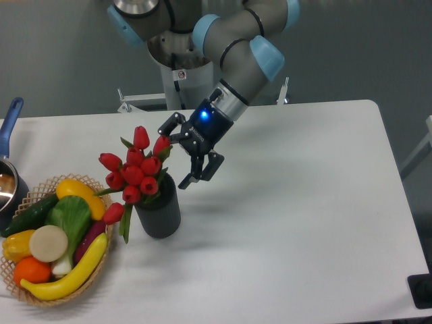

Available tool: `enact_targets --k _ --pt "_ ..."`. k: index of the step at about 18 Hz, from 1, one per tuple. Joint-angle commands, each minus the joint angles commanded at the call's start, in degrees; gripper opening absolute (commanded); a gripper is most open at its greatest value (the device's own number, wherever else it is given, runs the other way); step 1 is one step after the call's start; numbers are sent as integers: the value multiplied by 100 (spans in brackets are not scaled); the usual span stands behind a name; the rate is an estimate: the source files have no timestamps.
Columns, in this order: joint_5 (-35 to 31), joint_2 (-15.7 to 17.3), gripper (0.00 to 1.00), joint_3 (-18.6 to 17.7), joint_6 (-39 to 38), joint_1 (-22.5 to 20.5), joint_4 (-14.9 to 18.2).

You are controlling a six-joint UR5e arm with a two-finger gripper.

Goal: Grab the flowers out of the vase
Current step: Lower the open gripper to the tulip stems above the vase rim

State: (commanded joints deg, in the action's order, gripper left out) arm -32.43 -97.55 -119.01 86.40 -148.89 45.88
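Note:
The flowers (135, 169), a bunch of red tulip buds with green leaves, stand in the vase (159, 209), a dark ribbed cup on the white table. One bud droops over the vase's left side. My gripper (174, 157) is open just to the right of the bunch, at bud height. Its upper finger is close to the top right bud and its lower finger hangs above the vase's right rim. Nothing is between the fingers.
A woven basket (47, 297) with fruit and vegetables sits left of the vase, close to it. A blue-handled pot (9, 135) is at the far left edge. The table (304, 216) stretches out to the right of the vase.

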Motion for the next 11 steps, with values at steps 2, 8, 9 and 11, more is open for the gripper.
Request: enact_targets --k 2,8,9,11 --pt "0 -79 100 27 -9 70 0" --pt "26 -132 100 27 -157 159 0" --pt "26 -132 100 27 -228 159 0" --pt "35 -124 100 27 -299 193 0"
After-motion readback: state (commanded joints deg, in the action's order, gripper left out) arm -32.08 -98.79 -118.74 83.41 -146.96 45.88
